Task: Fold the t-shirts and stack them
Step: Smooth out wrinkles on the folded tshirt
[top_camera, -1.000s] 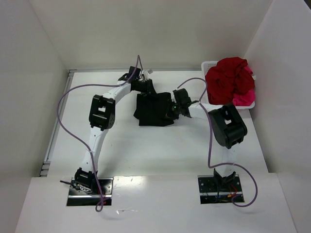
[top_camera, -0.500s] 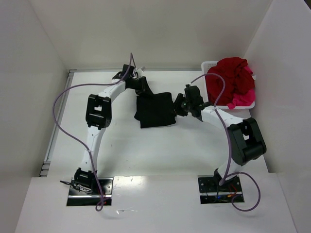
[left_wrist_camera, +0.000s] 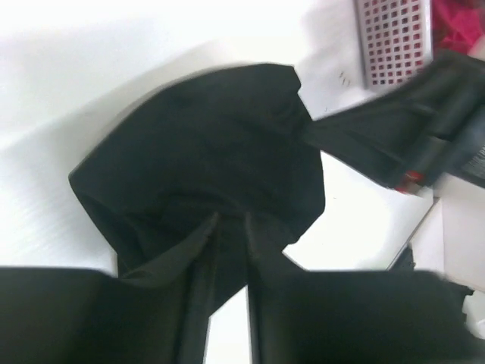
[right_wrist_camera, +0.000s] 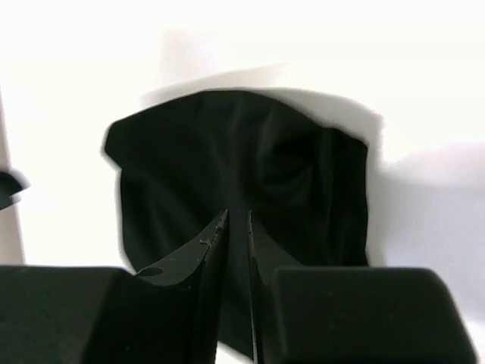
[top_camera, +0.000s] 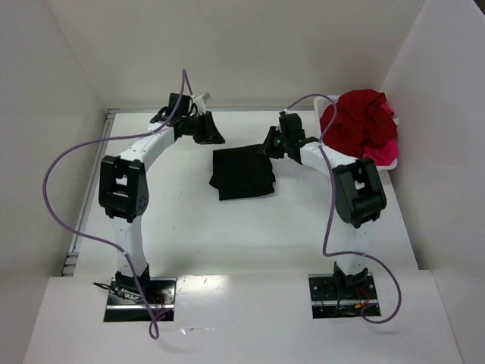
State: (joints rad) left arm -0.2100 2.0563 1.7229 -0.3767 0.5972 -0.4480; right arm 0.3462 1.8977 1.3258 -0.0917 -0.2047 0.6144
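Folded black t-shirt (top_camera: 242, 173): soft, light, limp.
Best pinched at its far corners; left gripper (left_wrist_camera: 231, 218) and right gripper (right_wrist_camera: 237, 214) are nearly closed and empty.

No text, label, brand or number can be read on the black t-shirt (top_camera: 242, 173) or the white basket (left_wrist_camera: 394, 38).

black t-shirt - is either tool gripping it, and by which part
Neither. The black t-shirt lies flat on the table; the left tool and right tool hover near its far corners, nothing between their fingers.
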